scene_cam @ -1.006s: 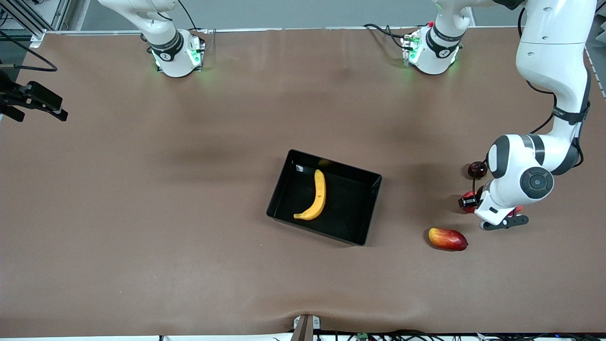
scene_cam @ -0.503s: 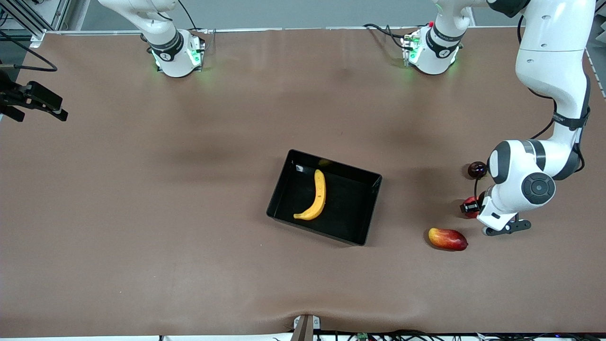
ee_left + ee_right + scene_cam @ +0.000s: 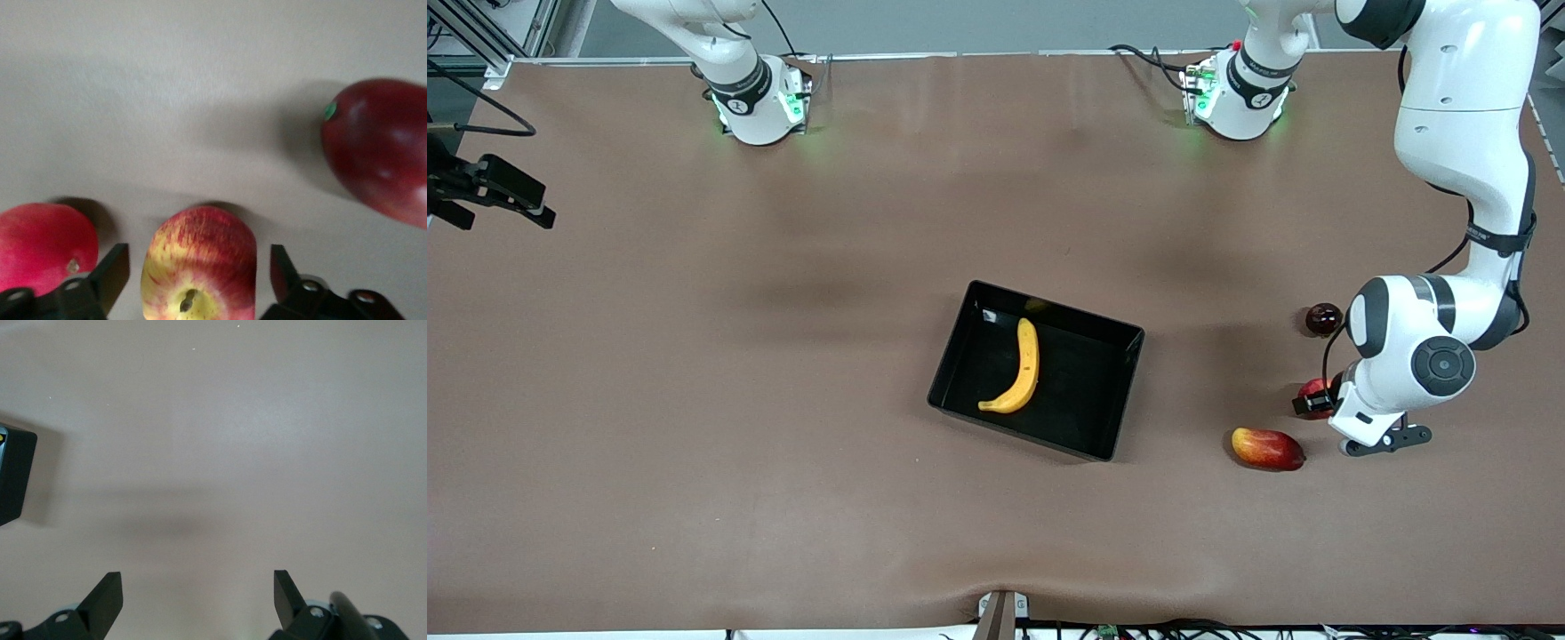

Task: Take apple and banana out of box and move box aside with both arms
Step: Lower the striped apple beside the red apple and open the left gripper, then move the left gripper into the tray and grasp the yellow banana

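- The shallow glossy black plastic tray (image 3: pixel 1119 391) sits about mid-table, turned at a slight angle, with low upright walls all round.
- The long curved yellow banana (image 3: pixel 1021 369) lies on the tray floor. Its lower tip is close to the wall nearer the front camera, and the half of the floor toward the left arm's end is bare.
- The brown table (image 3: pixel 694 400) is open all around the tray, with a clear strip between the tray and the loose fruit at the left arm's end.
- The small round red apple with a yellowish patch on top (image 3: pixel 200 280) rests on the table at the left arm's end, well apart from the tray.
- The left gripper (image 3: pixel 198 255) is just above that apple. Its black fingers (image 3: pixel 110 277) stand apart, one on each side, and a sliver of table shows between each finger and the skin.
- The dark red round fruit (image 3: pixel 1323 318) sits near the apple, farther from the front camera.
- The oblong red-yellow mango (image 3: pixel 1267 449) lies near the apple, nearer the front camera, with table between it and the tray.
- The right arm waits. The right gripper (image 3: pixel 197 581) hangs over bare table with its fingers spread, and one tray corner shows at the edge of the right wrist view.
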`<act>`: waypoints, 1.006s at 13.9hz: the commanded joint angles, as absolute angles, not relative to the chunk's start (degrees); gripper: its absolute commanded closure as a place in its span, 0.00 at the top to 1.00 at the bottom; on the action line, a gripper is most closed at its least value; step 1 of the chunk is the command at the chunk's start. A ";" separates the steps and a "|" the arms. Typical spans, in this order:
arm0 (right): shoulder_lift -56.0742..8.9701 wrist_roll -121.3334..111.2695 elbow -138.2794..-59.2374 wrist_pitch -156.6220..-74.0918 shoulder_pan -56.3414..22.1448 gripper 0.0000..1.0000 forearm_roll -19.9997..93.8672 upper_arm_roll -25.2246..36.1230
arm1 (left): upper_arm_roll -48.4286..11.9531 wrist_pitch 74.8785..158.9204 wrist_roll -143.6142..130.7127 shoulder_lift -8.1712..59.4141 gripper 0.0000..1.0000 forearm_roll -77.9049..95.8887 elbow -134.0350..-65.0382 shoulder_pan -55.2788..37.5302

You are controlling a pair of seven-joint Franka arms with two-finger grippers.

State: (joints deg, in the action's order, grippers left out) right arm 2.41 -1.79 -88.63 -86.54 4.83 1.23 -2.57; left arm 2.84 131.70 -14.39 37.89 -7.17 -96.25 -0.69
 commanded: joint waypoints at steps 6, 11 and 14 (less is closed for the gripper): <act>1.67 -2.29 -87.36 -86.13 4.92 1.00 2.02 -2.55 | 1.85 125.34 -15.64 29.98 1.00 -7.30 -93.43 -8.15; 1.67 -2.29 -87.36 -86.05 4.92 1.00 2.02 -2.55 | 1.67 124.81 -29.16 29.79 1.00 -7.47 -90.45 -20.81; 1.67 -2.29 -87.36 -86.04 4.83 1.00 2.11 -2.55 | 1.58 124.80 -32.77 30.84 1.00 -7.38 -89.47 -27.40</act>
State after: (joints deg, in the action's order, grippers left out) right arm 2.38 -1.79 -88.64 -86.54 4.82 1.23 -2.59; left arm 1.00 125.62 -30.62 29.51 -7.15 -91.06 -24.08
